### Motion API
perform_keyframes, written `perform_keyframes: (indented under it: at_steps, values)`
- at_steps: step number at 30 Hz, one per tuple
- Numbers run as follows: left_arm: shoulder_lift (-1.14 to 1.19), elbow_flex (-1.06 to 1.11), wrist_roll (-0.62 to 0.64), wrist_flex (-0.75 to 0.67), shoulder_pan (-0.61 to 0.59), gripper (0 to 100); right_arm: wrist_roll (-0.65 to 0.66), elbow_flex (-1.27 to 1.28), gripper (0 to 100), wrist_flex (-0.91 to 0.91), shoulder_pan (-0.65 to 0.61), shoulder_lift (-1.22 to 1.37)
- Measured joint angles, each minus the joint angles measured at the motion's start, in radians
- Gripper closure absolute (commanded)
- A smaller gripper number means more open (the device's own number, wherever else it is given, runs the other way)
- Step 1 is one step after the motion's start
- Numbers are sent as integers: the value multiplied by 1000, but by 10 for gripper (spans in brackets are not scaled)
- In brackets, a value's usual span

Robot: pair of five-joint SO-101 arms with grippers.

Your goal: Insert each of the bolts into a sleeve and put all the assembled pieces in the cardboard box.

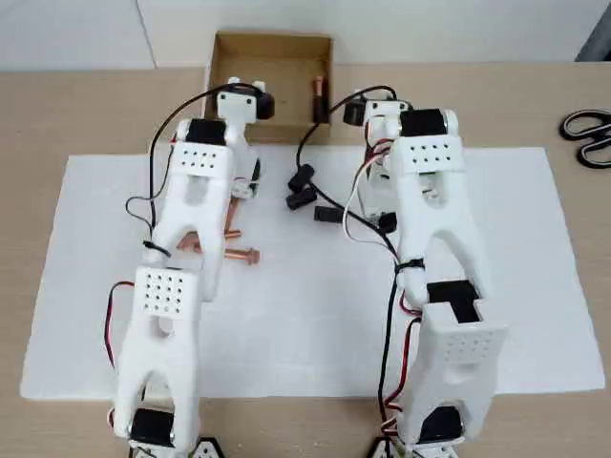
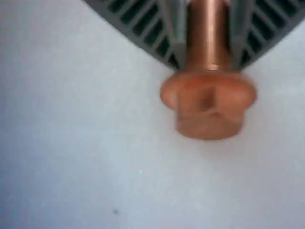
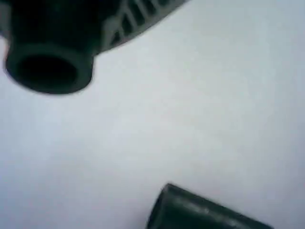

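evidently for mating: left pincer point(image 2: 208, 24) clenched round a bolt point(image 2: 208, 102), head outward; right pincer point(image 3: 57, 24) grasping a sleeve point(image 3: 47, 69), bore exposed.

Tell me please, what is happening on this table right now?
Two robot arms are pairing bolts with sleeves. The left gripper is shut on a copper bolt, head outward, over the white sheet. The right gripper holds a black sleeve, its open end free; a second sleeve lies close by. More loose bolts lie on the sheet, and one copper-and-black piece is in the cardboard box.
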Motion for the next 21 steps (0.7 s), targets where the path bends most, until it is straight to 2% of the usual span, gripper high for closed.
perform_keyframes:
  at_steps: [4, 9, 16, 21]
  values:
    - [2, -11, -2, 12, 0, 994, 0, 0, 995, 0, 0, 0]
    - [14, -129, 3, 104, 2, 994, 0, 0, 995, 0, 0, 0]
    - [9, -196, 5, 114, -2, 994, 0, 0, 995, 0, 0, 0]
    - [-115, -196, 11, 114, -3, 994, 0, 0, 995, 0, 2, -55]
